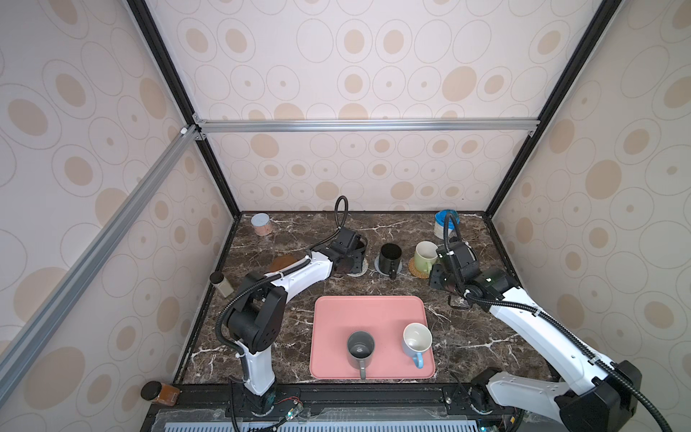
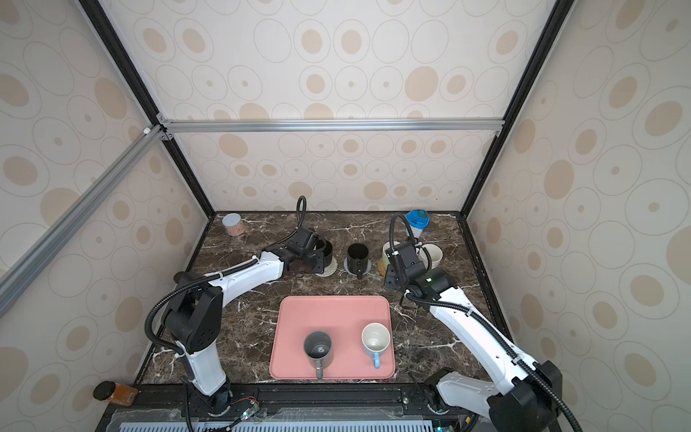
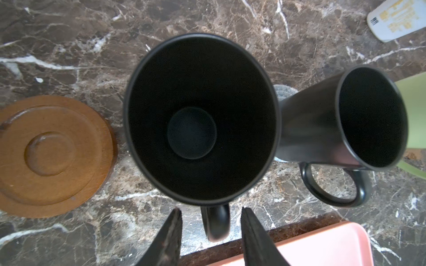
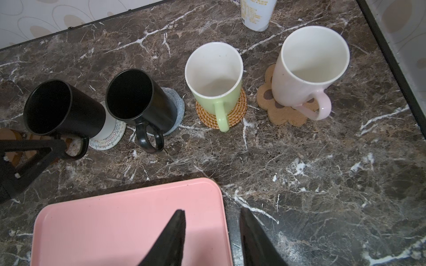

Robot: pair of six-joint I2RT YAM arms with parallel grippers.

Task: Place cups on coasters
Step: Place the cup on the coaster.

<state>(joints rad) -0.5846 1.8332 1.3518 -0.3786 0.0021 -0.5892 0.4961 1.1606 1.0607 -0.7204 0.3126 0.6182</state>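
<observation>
Along the back stand a black cup (image 4: 62, 108) on a whitish woven coaster (image 4: 108, 135), a second black cup (image 4: 140, 101) on a blue-grey coaster (image 4: 177, 108), a light green cup (image 4: 214, 76) on a rattan coaster (image 4: 237, 110), and a white-pink cup (image 4: 309, 66) on a paw-shaped coaster (image 4: 267, 92). My left gripper (image 3: 211, 210) is open astride the first black cup's handle (image 3: 216, 221), with gaps on both sides. A wooden disc coaster (image 3: 53, 156) lies bare beside it. My right gripper (image 4: 212, 210) hangs open and empty over the tray corner. A grey cup (image 1: 361, 349) and a white-blue cup (image 1: 417, 340) stand on the tray.
The pink tray (image 1: 370, 310) lies at the front middle. A pinkish can (image 1: 260, 223) stands at the back left and a white jar with a blue lid (image 1: 447, 222) at the back right. A small capped bottle (image 1: 222, 284) stands by the left wall.
</observation>
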